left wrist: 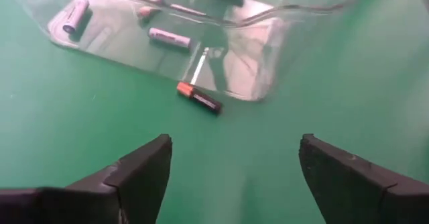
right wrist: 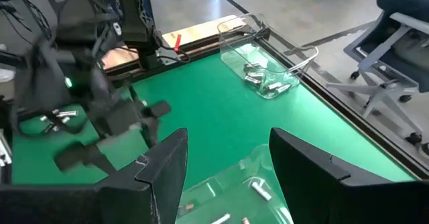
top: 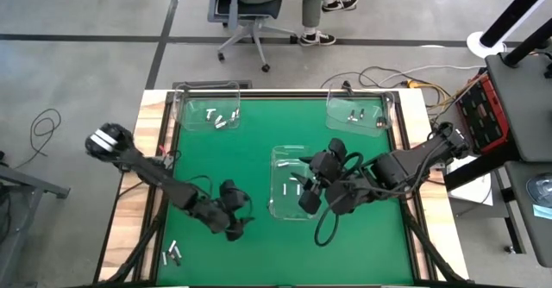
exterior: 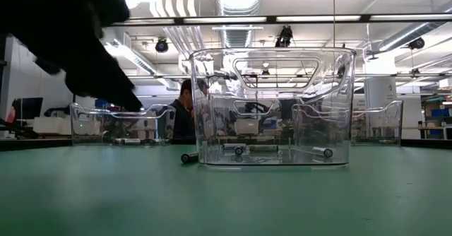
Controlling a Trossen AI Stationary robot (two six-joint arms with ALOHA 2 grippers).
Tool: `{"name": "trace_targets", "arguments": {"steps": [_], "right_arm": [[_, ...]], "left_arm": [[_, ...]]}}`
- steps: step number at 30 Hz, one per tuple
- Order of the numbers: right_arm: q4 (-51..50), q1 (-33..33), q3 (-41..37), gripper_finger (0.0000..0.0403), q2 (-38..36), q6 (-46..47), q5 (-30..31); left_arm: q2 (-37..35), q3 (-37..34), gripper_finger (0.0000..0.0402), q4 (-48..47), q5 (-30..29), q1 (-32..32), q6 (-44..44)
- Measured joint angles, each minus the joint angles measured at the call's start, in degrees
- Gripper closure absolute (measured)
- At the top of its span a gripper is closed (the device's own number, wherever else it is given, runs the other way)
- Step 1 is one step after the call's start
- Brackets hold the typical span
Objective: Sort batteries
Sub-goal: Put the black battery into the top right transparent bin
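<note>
A dark battery with an orange end lies on the green mat beside the middle clear bin, also seen as a battery in the low view. My left gripper is open, a little short of that battery, which lies ahead of its fingers. My right gripper hangs open above the middle bin, where several silvery batteries lie. More batteries lie in the far left bin, in the far right bin, and loose on the mat at the near left.
The three clear bins stand on the mat: one in the middle, two at the far corners. A wooden frame borders the mat. Cables trail under my right arm. A person sits on an office chair beyond the far edge.
</note>
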Motion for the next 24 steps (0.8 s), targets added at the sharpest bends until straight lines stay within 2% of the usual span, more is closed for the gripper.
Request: {"name": "trace_targets", "arguments": {"steps": [4,11,16,19,24], "right_arm": [[0.0,0.1,0.0,0.0200,-0.3,0.0,0.0],[0.0,0.1,0.0,0.0200,-0.5,0.2,-1.0],[-1.1,0.1,0.0,0.0200,-1.0,0.0,-1.0],[-2.3,0.1,0.0,0.0200,-1.3,0.0,-1.1],[-3.4,0.1,0.0,0.0200,-1.7,0.0,-1.1]], "left_arm": [[7.1,2.5,0.0096,4.3,-2.4,2.0,-1.0],[16.1,5.3,0.0104,9.6,-2.4,5.2,-4.6],[20.3,7.2,0.0110,13.0,-1.3,7.0,-6.1],[22.6,8.1,0.0117,13.6,-2.6,7.7,-8.8],[24.2,8.2,0.0150,13.6,-2.4,8.2,-11.7]]}}
